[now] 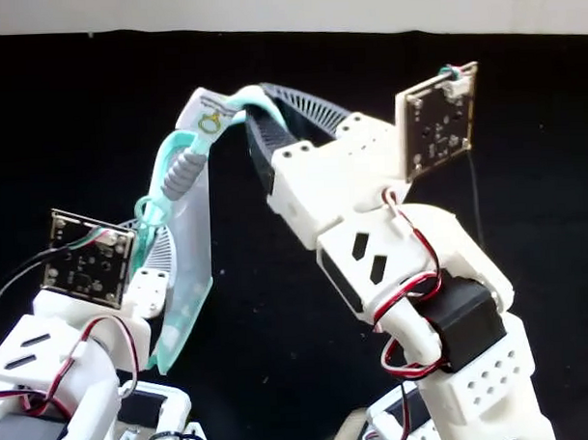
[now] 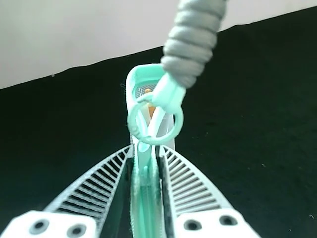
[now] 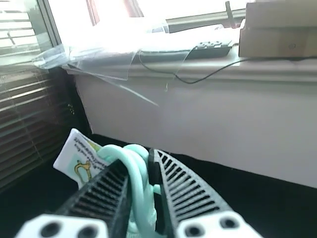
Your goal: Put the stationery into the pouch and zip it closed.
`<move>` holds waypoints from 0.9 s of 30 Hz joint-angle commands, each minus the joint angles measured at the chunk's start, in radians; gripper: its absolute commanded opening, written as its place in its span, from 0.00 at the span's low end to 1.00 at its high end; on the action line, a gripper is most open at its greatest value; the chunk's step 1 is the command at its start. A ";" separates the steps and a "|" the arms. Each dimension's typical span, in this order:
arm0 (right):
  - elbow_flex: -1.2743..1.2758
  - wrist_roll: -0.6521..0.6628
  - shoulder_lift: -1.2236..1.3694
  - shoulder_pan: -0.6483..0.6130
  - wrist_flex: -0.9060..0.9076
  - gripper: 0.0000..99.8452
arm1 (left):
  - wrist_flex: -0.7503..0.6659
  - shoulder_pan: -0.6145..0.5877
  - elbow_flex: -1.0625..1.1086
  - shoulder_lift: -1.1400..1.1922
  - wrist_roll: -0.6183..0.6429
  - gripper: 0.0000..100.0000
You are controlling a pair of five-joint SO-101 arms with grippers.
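**Holding the pouch (image 1: 185,282) and its strap loop before zipping**

The strap runs from the left gripper (image 2: 146,151), low, up to the right gripper (image 3: 148,158), high. Both sets of fingers are pinched narrow, the left on the mint zip edge (image 3: 136,178), the right on the mint strap loop. The zip pull (image 2: 154,124), a ring on a grey cord (image 2: 195,39), hangs just past the left fingertips. It is judged nearer the left arm and well apart from the right.

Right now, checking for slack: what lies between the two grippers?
The mint strap, with its grey coiled part, spans from left gripper to right gripper in the high view.
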 commanded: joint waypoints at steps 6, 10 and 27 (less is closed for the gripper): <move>-0.016 0.000 -0.024 0.174 -0.154 0.01 | 0.038 0.008 0.005 -0.001 -0.006 0.01; -0.015 0.000 -0.019 0.262 -0.231 0.01 | 0.051 0.008 0.007 -0.001 -0.006 0.01; -0.131 0.095 0.076 0.341 -0.516 0.01 | 0.052 0.008 0.064 -0.002 -0.006 0.01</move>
